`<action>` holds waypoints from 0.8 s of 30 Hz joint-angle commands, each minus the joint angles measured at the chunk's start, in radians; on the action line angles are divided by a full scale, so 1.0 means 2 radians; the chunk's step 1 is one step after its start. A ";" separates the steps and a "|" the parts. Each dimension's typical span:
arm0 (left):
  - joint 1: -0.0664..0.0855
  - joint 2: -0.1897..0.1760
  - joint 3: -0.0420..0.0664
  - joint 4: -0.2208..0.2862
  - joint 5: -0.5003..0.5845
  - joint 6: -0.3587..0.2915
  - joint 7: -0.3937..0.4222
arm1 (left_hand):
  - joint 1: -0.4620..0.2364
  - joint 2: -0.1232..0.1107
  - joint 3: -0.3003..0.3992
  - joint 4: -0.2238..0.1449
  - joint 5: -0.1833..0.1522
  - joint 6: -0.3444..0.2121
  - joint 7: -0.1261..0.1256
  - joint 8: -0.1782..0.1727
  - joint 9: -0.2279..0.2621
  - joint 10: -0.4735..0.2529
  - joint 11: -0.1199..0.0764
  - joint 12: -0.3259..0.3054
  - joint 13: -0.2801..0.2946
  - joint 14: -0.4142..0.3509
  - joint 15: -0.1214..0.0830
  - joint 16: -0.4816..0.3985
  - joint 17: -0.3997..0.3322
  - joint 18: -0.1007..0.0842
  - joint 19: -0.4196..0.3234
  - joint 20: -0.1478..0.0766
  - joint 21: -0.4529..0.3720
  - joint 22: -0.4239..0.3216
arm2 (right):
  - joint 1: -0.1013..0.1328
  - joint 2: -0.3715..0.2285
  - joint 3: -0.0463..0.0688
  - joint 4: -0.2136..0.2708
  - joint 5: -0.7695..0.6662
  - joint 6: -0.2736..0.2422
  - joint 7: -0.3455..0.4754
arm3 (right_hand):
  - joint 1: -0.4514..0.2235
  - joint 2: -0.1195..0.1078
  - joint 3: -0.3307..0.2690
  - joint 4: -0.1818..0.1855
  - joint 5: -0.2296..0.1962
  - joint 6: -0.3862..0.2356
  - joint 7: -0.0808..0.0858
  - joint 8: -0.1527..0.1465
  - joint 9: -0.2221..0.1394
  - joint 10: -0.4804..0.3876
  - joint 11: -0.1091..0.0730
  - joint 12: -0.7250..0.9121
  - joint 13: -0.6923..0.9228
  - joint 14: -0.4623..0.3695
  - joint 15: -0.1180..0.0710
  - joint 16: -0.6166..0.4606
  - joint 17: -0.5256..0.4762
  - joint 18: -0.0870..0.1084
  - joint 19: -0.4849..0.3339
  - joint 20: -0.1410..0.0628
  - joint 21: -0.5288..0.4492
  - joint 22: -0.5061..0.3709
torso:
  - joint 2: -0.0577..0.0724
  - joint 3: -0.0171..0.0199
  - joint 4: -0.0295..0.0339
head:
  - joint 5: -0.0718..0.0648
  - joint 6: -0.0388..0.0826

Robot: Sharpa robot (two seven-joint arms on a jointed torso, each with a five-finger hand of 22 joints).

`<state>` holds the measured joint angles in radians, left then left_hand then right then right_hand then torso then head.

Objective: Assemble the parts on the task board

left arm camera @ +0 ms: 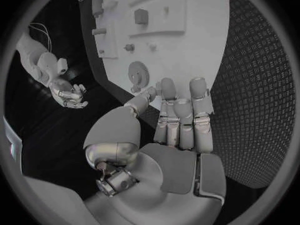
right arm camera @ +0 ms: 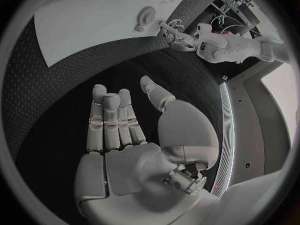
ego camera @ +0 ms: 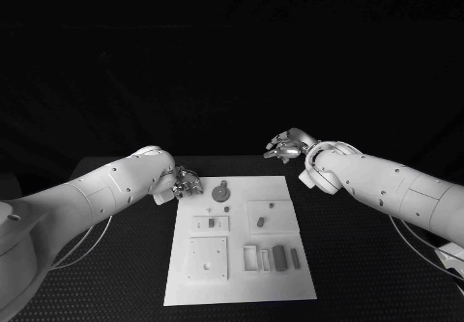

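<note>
Empty — left robot hand [ego camera: 181, 184] down at the task board [ego camera: 238, 290] corner, right robot hand [ego camera: 288, 145] hovering beyond it — fingers apart.

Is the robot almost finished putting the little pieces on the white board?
No, it looks barely started. Both hands hold nothing: the left hand is down at the board's far left corner by the round gear, and the right hand is off beyond the far right corner. Small dark pieces lie loose near the front. Almost everything seems left to do.
</note>
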<state>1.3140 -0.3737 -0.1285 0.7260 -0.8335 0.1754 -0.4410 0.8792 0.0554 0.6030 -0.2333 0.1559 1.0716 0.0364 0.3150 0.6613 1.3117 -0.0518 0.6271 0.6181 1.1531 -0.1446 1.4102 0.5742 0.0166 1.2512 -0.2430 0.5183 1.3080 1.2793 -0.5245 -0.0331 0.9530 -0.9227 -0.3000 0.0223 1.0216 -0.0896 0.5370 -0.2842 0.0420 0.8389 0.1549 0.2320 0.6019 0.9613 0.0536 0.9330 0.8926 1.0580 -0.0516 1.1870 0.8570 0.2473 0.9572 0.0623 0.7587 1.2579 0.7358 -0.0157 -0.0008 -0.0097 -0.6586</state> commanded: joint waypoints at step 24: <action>0.029 -0.142 -0.020 0.272 -0.001 -0.082 -0.049 | 0.012 0.008 0.000 -0.005 0.011 0.020 0.006 0.019 0.031 0.014 -0.003 -0.002 0.003 0.011 -0.009 0.007 -0.001 0.004 0.010 -0.002 0.009 0.011 | 0.000 -0.002 0.000 -0.007 0.004 0.004 0.008 | -0.008 0.000 -0.003 0.000 0.003 -0.001 0.005 -0.003 0.000 -0.006 0.000 0.001 -0.005 -0.007 0.000 -0.007 -0.001 0.005 -0.004 0.007 -0.006 0.000 | -0.001 -0.0001 0.0041 | -0.001 -0.003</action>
<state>1.3714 -0.6540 -0.1684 1.2560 -0.7893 0.0682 -0.5140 0.8793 0.0553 0.6000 -0.2364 0.1732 1.0868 0.0303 0.3150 0.6585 1.3295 -0.0526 0.6272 0.6229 1.1673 -0.1450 1.4212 0.5734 0.0152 1.2621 -0.2459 0.5303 1.3077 1.2794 -0.5278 -0.0331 0.9373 -0.9170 -0.2990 0.0257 1.0134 -0.0893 0.5341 -0.2814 0.0420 0.8362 0.1594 0.2320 0.6016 0.9540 0.0536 0.9330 0.8837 1.0520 -0.0502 1.1801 0.8567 0.2466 0.9483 0.0712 0.7501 1.2585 0.7324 -0.0153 0.0088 -0.0105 -0.6644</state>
